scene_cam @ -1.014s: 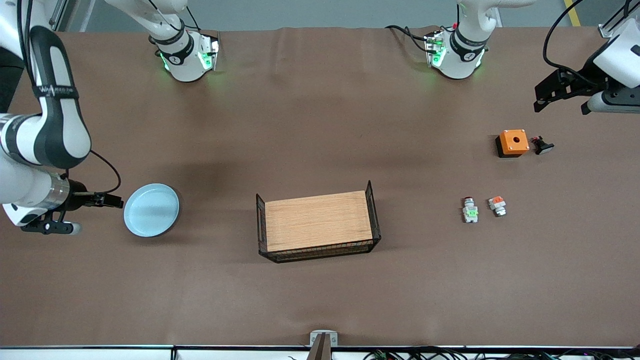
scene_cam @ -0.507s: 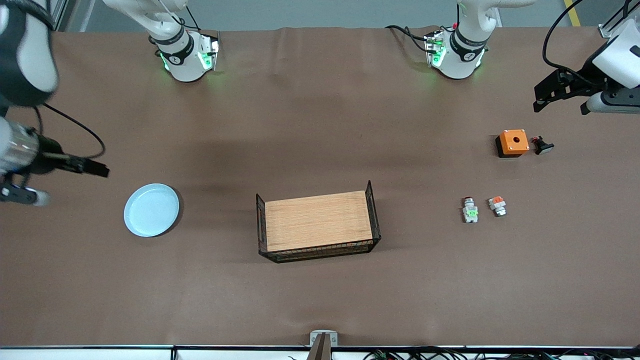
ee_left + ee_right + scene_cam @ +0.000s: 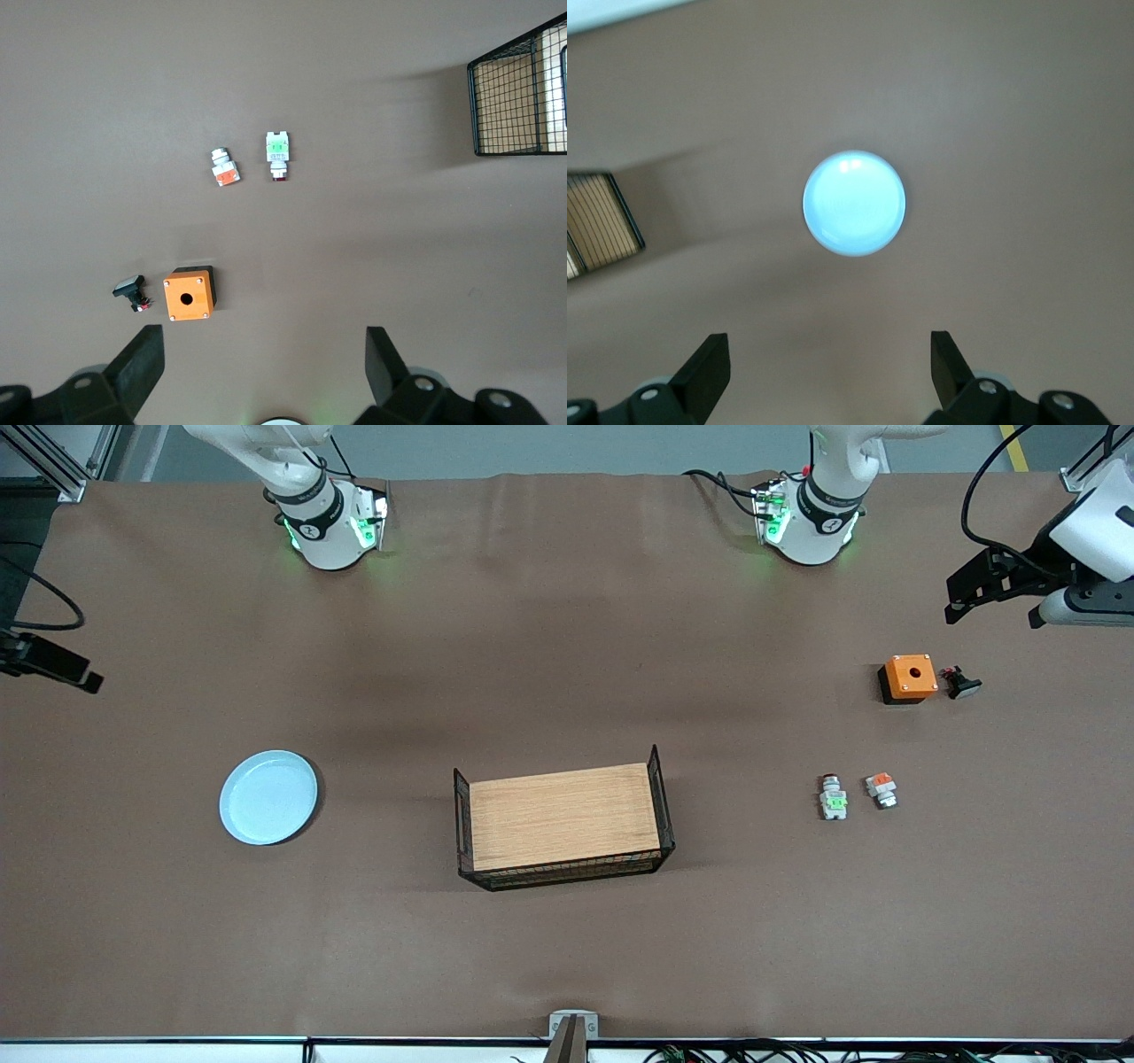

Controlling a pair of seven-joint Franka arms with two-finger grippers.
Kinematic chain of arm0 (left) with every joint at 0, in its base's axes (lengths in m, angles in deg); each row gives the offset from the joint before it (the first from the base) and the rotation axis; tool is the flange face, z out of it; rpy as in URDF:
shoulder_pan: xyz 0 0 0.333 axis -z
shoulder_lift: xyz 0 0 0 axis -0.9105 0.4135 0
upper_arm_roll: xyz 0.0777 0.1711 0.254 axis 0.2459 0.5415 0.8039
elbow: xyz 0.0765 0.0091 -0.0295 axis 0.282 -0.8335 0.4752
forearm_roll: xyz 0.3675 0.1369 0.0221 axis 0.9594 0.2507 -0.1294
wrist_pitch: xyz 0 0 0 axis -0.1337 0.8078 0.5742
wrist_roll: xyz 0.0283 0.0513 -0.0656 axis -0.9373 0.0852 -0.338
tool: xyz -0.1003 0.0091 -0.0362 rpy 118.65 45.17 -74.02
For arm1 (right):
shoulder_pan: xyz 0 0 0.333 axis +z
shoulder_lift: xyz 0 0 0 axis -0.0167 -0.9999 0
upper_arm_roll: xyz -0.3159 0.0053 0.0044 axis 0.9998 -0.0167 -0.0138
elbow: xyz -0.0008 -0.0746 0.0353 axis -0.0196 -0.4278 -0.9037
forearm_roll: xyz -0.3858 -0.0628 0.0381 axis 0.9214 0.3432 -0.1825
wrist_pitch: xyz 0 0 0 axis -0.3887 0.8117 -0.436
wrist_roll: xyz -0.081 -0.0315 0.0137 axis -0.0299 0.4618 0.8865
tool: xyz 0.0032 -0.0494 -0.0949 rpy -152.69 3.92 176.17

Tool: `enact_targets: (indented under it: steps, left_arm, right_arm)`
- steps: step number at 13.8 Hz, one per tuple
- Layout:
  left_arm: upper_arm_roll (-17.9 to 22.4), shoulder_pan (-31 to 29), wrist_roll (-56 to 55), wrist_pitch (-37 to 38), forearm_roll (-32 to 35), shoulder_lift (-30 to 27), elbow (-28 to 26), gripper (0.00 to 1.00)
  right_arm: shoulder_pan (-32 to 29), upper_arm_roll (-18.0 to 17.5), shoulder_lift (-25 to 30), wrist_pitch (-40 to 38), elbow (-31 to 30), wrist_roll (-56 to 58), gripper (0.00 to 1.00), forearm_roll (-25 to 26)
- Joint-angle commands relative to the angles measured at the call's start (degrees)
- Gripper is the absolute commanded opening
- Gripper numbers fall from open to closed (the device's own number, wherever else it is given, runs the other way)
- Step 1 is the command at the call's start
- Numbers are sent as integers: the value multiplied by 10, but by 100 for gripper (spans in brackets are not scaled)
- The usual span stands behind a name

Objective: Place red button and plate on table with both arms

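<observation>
**Red button and plate both lie on the bench, both hands empty and wide open**

The red button (image 3: 832, 798) lies on its side on the brown bench (image 3: 567, 957) toward the left arm's end, its long axis running toward and away from the front camera, the dark red cap at the end farther from that camera. Just beside it, toward the left arm's end, lies the similar white part with an orange block (image 3: 881, 789); the two are close but apart. Farther from the front camera sit an orange box (image 3: 909, 677) with a hole in its top and, just beside it, a black-bodied button piece (image 3: 960, 683).

The left hand (image 3: 266, 365) hangs high over that end of the bench, fingers spread wide and holding nothing, and it is the nearer hand to the red button.

The pale blue plate (image 3: 268, 796) rests flat on the bench toward the right arm's end, with nothing on it. The right hand (image 3: 830, 365) hangs well above it, likewise fully open and empty; in the front view only a dark part of it shows at the edge.

Between plate and button stands a wooden board with black wire sides (image 3: 563, 826), nothing on it.

Judged from how things lie, both task things are already set down on the bench and neither arm has anything left to carry.
</observation>
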Motion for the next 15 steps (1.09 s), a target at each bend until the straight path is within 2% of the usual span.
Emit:
enact_targets:
  steps: [1,4,5,15]
  left_arm:
    - [-4,-5,-5,1,-5,-16,-11,100]
    - [-4,-5,-6,1,-4,-16,-11,100]
    - [-4,-5,-6,1,-4,-16,-11,100]
    - [-4,-5,-7,1,-4,-15,-11,100]
  right_arm:
    - [-14,-7,29,51,-41,-8,100,-5]
    - [-15,-7,121,170,-194,-8,100,-6]
    - [-15,-7,130,185,-211,-8,100,-6]
    - [-13,-8,122,182,-202,-7,100,-5]
